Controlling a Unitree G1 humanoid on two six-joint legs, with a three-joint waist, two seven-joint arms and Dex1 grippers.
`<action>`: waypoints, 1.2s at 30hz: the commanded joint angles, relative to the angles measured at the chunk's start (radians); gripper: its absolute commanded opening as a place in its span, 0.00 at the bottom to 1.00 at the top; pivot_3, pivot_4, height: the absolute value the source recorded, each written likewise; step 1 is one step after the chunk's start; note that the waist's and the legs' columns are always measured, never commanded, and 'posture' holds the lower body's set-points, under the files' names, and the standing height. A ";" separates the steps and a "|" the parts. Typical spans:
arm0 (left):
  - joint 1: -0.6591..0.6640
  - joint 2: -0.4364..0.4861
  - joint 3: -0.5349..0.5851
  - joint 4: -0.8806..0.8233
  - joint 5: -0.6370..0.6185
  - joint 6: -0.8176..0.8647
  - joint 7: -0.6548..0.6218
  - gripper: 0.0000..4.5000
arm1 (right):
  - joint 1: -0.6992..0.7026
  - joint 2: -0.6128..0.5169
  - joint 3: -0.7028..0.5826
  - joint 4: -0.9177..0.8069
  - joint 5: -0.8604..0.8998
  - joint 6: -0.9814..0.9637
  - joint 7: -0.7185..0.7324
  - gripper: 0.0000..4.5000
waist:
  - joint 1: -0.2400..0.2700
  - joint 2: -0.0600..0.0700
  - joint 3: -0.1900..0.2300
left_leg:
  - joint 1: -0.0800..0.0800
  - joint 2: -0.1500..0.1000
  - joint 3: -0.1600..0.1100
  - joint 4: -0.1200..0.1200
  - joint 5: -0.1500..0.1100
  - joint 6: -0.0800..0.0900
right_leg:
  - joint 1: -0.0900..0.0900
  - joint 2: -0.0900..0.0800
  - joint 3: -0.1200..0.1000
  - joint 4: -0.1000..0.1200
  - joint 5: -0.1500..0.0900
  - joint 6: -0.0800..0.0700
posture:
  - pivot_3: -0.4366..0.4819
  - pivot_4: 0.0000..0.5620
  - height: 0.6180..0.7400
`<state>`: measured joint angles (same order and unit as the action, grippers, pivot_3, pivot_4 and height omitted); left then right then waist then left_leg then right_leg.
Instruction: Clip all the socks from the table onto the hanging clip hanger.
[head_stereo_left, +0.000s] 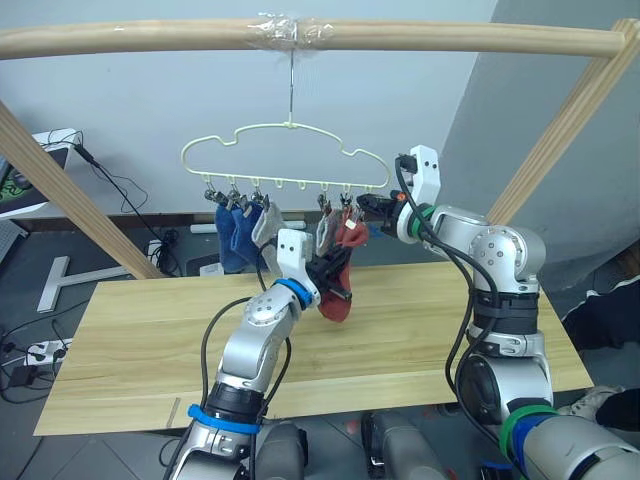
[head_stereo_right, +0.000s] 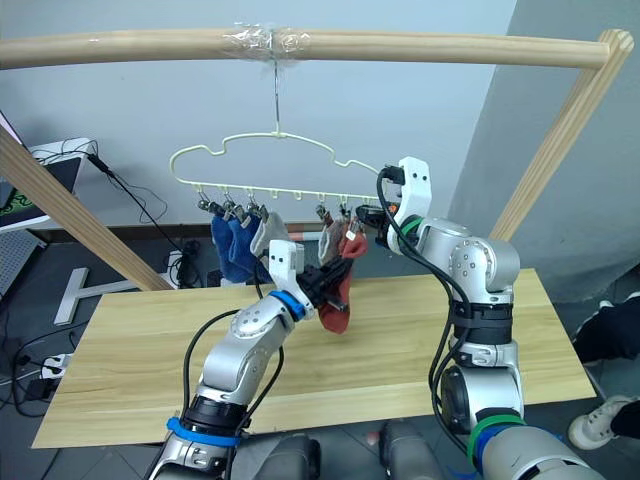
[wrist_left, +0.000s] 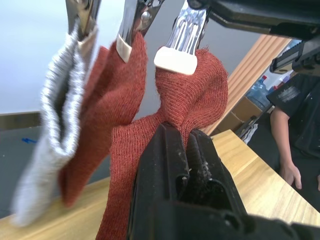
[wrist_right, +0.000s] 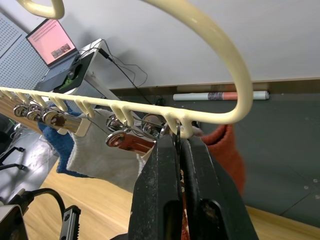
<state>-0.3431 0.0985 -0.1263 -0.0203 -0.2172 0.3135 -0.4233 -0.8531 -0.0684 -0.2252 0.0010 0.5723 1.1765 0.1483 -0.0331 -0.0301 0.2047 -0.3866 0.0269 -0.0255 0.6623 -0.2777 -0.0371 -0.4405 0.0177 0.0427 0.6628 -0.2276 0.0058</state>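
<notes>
The pale-yellow clip hanger (head_stereo_left: 285, 160) hangs by its hook from the pole above the table (head_stereo_left: 130, 330). Several socks hang from its clips: two blue (head_stereo_left: 232, 238), a grey one (head_stereo_left: 266, 222), another grey one (head_stereo_left: 326, 236) and a rust-red one (wrist_left: 117, 85). A second rust-red sock (wrist_left: 197, 87) sits in the end clip (wrist_left: 176, 59). My left gripper (head_stereo_left: 330, 272) is shut on that sock just under the clip. My right gripper (head_stereo_left: 368, 207) is shut on the end clip's metal handle (wrist_right: 178, 134), right below the hanger's wire.
A round wooden pole frame (head_stereo_left: 150, 38) crosses overhead, with slanted legs at both sides. A person (wrist_left: 290, 130) stands off the table's right side. A laptop (wrist_right: 52, 45) sits on a desk, and cables and a power strip (head_stereo_left: 40, 352) lie on the floor at the left.
</notes>
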 joint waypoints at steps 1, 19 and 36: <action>-0.022 -0.011 0.009 -0.013 0.003 -0.040 0.007 0.00 | -0.020 0.014 -0.027 -0.053 0.045 0.013 -0.002 0.00 | 0.000 0.000 0.000 | 0.000 0.000 0.000 0.000 0.000 0.000 | 0.000 0.000 0.000 0.000 0.000 0.000 | 0.48 0.33 1.00; -0.017 -0.018 0.000 -0.014 -0.005 -0.036 -0.008 0.00 | -0.025 0.026 -0.072 -0.053 0.095 -0.004 -0.016 0.99 | 0.001 0.000 0.000 | 0.000 -0.001 0.000 0.000 0.000 0.000 | 0.000 0.000 0.000 0.000 0.000 0.000 | 0.49 0.31 1.00; -0.011 -0.049 0.034 -0.035 -0.139 0.105 -0.053 0.61 | 0.033 -0.054 0.012 -0.096 0.030 -0.202 0.014 1.00 | 0.000 0.000 0.000 | 0.000 0.000 0.000 0.000 0.000 0.000 | 0.000 0.004 0.001 0.000 -0.001 0.001 | 0.46 0.29 1.00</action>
<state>-0.3541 0.0473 -0.1066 -0.0083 -0.3331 0.4127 -0.4683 -0.8160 -0.1108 -0.2066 -0.0438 0.5999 1.0027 0.1525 -0.0327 -0.0302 0.2046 -0.3872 0.0265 -0.0258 0.6626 -0.2776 -0.0371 -0.4405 0.0217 0.0432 0.6625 -0.2282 0.0069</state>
